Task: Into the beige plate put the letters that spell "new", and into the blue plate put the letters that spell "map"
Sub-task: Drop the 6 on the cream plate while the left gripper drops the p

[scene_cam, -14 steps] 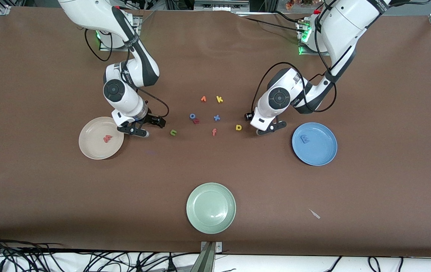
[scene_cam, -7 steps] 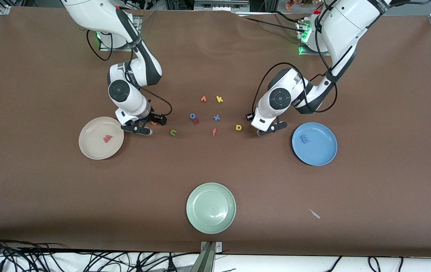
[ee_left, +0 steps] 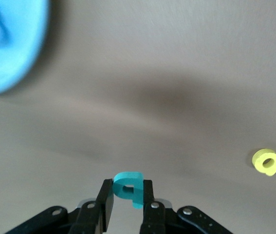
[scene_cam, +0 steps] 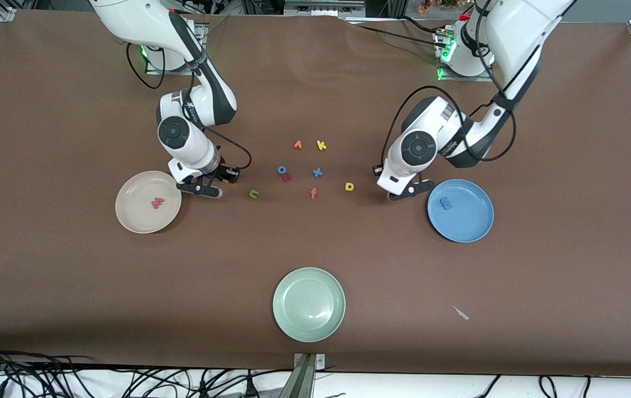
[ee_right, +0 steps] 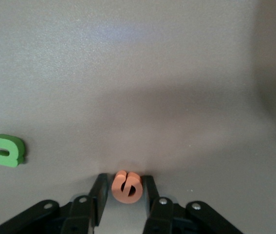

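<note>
Left gripper (ee_left: 126,207), at frame bottom, clamps the teal "p" (ee_left: 129,188); right gripper (ee_right: 124,201), likewise low, pinches the orange "e" (ee_right: 126,187).

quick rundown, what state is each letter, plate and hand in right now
left hand: shut on teal "p", beside blue plate
right hand: shut on orange "e", beside beige plate
salmon "w": in beige plate
blue "m": in blue plate
green "n": loose on table
yellow "a": loose on table
green plate: holds nothing
</note>
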`<state>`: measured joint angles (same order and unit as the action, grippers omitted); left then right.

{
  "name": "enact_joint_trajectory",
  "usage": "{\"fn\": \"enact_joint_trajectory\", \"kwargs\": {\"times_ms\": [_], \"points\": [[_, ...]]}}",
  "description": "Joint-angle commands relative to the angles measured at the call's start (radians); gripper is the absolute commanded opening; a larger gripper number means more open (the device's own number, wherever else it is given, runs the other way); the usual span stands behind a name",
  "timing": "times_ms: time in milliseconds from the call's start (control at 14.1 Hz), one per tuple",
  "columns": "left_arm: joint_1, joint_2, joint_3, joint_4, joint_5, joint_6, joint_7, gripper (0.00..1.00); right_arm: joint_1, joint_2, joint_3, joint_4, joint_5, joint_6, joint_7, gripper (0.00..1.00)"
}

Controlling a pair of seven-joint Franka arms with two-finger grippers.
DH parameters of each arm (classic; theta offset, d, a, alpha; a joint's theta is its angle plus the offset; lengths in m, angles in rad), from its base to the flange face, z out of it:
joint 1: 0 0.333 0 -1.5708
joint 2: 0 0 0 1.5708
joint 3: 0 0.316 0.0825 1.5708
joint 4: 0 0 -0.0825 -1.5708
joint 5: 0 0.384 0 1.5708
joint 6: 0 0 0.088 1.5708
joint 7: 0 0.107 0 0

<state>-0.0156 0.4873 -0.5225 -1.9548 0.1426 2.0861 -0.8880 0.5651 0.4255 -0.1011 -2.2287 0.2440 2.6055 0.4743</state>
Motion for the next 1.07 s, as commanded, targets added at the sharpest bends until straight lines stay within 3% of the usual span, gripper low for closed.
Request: {"fn": "enact_joint_trajectory", "kwargs": {"times_ms": [0, 142, 284, 497, 568, 710, 781, 852, 994], "points": [[0.095, -0.053, 0.001, 0.001, 0.012, -0.069, 0.197, 0.04, 0.006, -0.002, 0.0, 0.001, 0.012, -0.007, 0.015, 0.12], [0.199, -0.056, -0.001, 0.001, 0.049, -0.072, 0.382, 0.05, -0.002, -0.01, -0.014, 0.073, 0.012, -0.118, 0.017, 0.09], [0.291, -0.046, -0.002, 0.001, 0.107, -0.06, 0.519, 0.06, -0.004, -0.013, -0.067, 0.154, 0.0, -0.262, -0.003, 0.09], [0.354, 0.017, -0.001, 0.001, 0.199, 0.02, 0.574, 0.07, -0.004, -0.014, -0.165, 0.236, -0.005, -0.416, -0.161, 0.1], [0.358, 0.039, -0.001, 0.001, 0.228, 0.037, 0.574, 0.19, -0.004, -0.014, -0.205, 0.241, -0.011, -0.444, -0.249, 0.1], [0.359, 0.05, -0.001, -0.001, 0.256, 0.054, 0.572, 0.7, -0.005, -0.011, -0.264, 0.245, -0.014, -0.45, -0.377, 0.11], [0.358, 0.047, -0.002, -0.001, 0.253, 0.045, 0.567, 0.9, -0.005, -0.004, -0.287, 0.245, -0.014, -0.45, -0.425, 0.11], [0.352, 0.044, -0.007, -0.001, 0.253, 0.036, 0.569, 1.0, -0.01, 0.001, -0.302, 0.245, -0.014, -0.449, -0.468, 0.11], [0.342, 0.037, -0.037, 0.001, 0.242, 0.009, 0.558, 1.0, -0.033, 0.016, -0.313, 0.251, -0.041, -0.438, -0.538, 0.22]]}}
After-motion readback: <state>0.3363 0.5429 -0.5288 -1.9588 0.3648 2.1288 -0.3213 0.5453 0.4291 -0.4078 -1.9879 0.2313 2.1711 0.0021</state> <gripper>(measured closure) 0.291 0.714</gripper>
